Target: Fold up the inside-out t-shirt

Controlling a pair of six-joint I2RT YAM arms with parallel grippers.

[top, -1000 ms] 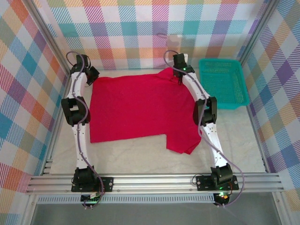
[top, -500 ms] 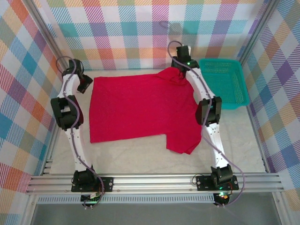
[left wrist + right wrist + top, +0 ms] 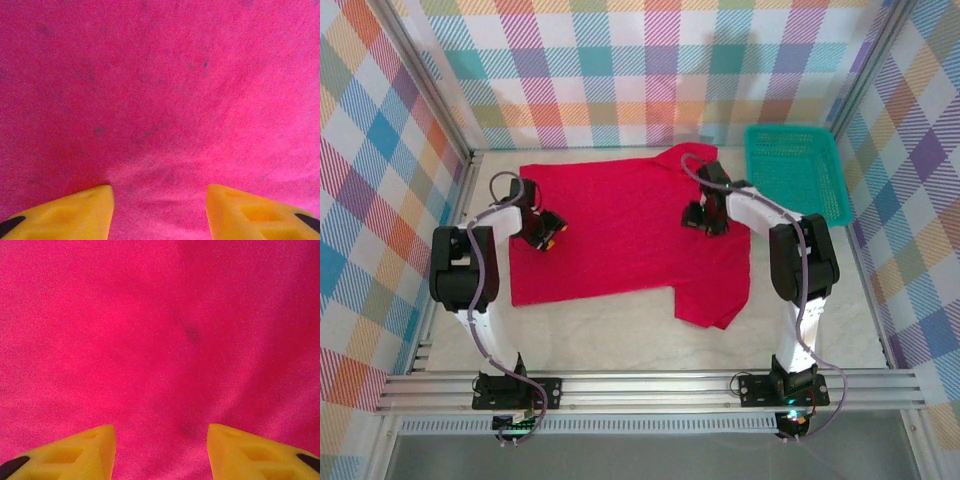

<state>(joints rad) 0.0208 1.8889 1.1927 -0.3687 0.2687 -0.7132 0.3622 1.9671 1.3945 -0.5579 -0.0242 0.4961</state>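
Top view: red t-shirt point(image 3: 620, 240) spread flat on table point(image 3: 610, 330), centre-left. Teal basket point(image 3: 790, 130) at far-right corner, near shirt's sleeve but apart; we see its mesh floor. L gripper point(image 3: 548, 238) over shirt's left part, R gripper point(image 3: 703, 218) over right part. Both w/ fingers parted, gripping nothing, cloth beneath.

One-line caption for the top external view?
Left arm and right arm, jaws open, over a spread bright red cloth t-shirt; teal plastic basket at far right.
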